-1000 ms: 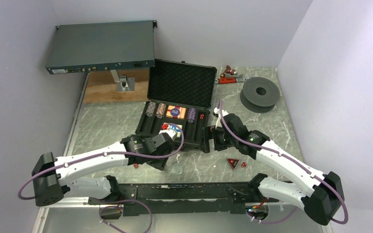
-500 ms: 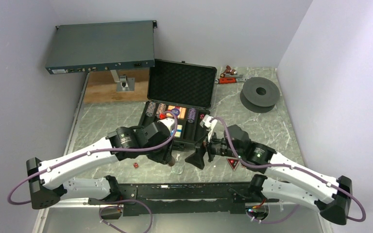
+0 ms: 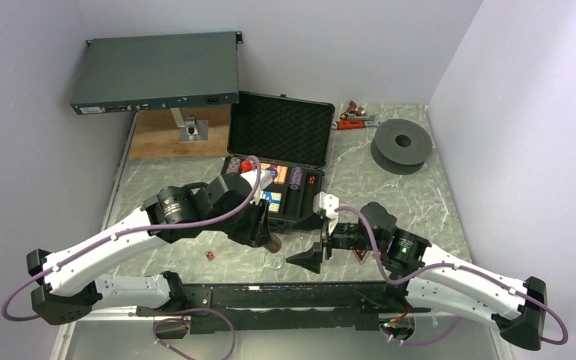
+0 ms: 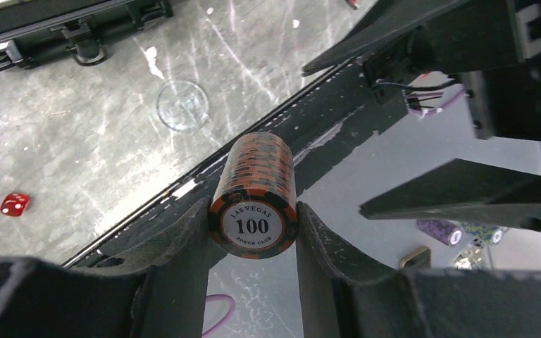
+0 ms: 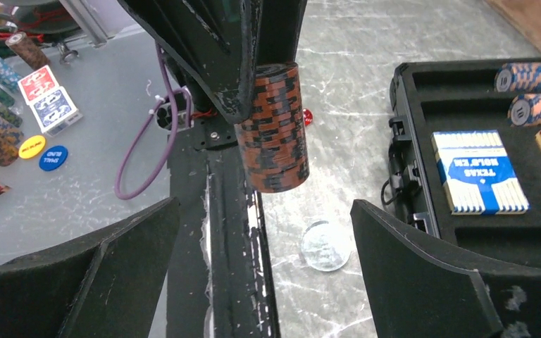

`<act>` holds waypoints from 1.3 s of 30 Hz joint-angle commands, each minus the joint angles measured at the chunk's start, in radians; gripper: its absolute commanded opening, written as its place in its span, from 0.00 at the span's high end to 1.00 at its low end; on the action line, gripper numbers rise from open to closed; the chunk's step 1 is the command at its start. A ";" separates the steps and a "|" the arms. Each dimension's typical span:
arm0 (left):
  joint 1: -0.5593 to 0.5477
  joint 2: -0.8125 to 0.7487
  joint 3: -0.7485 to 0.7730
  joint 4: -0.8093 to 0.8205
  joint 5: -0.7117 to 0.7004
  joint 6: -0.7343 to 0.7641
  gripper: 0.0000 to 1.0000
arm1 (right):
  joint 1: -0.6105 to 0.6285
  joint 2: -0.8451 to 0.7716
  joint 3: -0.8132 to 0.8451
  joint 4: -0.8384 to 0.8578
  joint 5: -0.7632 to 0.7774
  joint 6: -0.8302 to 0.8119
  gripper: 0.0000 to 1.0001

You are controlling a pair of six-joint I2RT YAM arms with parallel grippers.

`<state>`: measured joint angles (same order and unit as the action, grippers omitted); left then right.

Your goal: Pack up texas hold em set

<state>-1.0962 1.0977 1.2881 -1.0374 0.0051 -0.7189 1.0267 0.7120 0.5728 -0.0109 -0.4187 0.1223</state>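
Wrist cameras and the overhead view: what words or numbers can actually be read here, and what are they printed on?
"LAS VEGAS": end face of the orange-black chip stack.
"100": same chip face, in the centre.
"POKER CLUB": same chip face, lower edge.
"TEXAS HOLD'EM": blue card deck lying in the case.
"SMALL BLIND": blue disc.
Yellow disc: lettering too blurred to read.
Grey-blue rack unit: front markings too small.

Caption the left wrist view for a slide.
Left pincer grips a stack of orange-black poker chips above the marble table, a red die lying nearby.
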 commanded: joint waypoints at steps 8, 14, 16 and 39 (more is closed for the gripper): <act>0.005 0.007 0.087 0.098 0.089 0.005 1.00 | 0.021 0.054 -0.027 0.208 -0.008 -0.108 0.12; 0.028 0.021 0.110 0.083 0.087 0.042 1.00 | 0.029 0.109 -0.016 0.254 0.002 -0.138 0.17; 0.040 0.010 0.099 0.099 0.087 0.055 1.00 | 0.031 0.135 -0.011 0.268 -0.005 -0.149 0.18; 0.111 -0.079 -0.101 0.275 0.192 0.112 1.00 | 0.059 0.269 0.025 0.375 0.002 -0.086 0.36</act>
<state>-0.9894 1.0370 1.1629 -0.8902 0.1501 -0.6155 1.0767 0.9531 0.5564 0.3084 -0.4103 0.0280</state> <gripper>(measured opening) 0.451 0.639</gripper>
